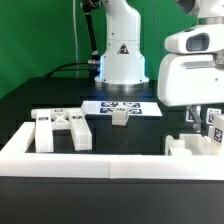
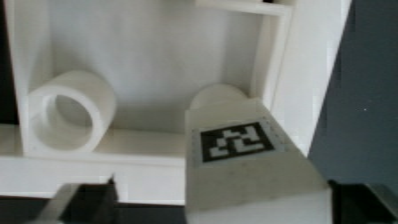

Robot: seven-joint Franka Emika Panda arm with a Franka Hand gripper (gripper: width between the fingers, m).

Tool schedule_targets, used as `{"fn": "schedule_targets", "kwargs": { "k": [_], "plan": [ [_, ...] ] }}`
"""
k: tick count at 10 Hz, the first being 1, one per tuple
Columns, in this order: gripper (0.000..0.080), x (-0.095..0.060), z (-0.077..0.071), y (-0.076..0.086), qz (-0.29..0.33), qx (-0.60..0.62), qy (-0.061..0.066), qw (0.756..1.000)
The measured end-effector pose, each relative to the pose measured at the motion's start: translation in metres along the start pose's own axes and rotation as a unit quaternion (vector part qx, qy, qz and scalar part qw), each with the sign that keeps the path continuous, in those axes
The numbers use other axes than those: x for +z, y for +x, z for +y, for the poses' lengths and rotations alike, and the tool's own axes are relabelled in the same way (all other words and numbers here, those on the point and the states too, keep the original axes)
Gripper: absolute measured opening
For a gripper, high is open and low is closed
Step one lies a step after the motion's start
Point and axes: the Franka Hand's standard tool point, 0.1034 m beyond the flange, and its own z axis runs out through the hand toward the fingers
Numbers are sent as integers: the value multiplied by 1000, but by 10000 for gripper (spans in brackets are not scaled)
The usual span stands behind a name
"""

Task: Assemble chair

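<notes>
A white chair part (image 2: 160, 60) fills most of the view, close and a little blurred; a thick round ring (image 2: 68, 112) stands in its hollow, against the inner wall; just beside the ring rises a white wedge (image 2: 240, 185) bearing a black-and-white square tag (image 2: 237, 140) — the tag sits tilted; beyond the part's edge lies the dark table (image 2: 365, 90); the dark tips of the gripper (image 2: 222, 203) flank the wedge — whether they touch it cannot be told.
</notes>
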Motion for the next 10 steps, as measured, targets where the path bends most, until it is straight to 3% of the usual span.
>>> {"fn": "schedule_targets", "kwargs": {
  "k": [1,2,4,6,10],
  "plan": [
    [378,0,0,0,0,0,0,1000],
    [290,0,0,0,0,0,0,1000],
    [290,1,0,0,0,22,1,1000],
    [290,1,0,0,0,140,2,990],
    [291,1,-2,0,1,319,6,948]
  ]
}}
